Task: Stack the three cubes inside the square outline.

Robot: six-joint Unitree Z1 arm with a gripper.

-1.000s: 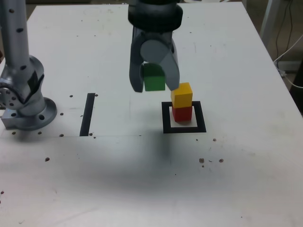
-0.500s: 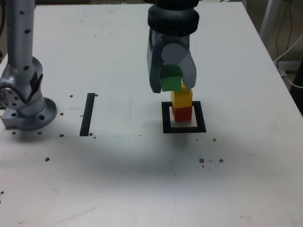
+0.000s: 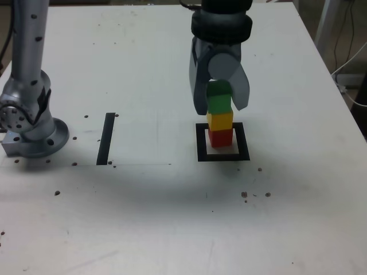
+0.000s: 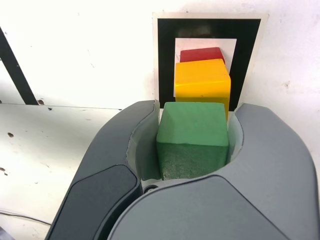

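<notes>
My gripper (image 3: 220,106) is shut on the green cube (image 3: 219,98), which hangs directly over the yellow cube (image 3: 220,121), at or just above its top face. The yellow cube rests on the red cube (image 3: 220,137), and that pair stands inside the square outline (image 3: 200,150). In the wrist view the green cube (image 4: 193,137) sits between the two grey jaws, with the yellow cube (image 4: 201,85) and red cube (image 4: 201,54) past it inside the square outline (image 4: 166,55).
A straight black tape strip (image 3: 106,138) lies on the white table toward the exterior view's left. The arm's grey base (image 3: 28,123) stands at the far left edge. Small dark specks dot the table. Cables hang off the table's right side.
The gripper carried the green cube toward the exterior view's right, from beside the yellow-and-red pair to directly above it, and lowered it close to the yellow cube's top.
</notes>
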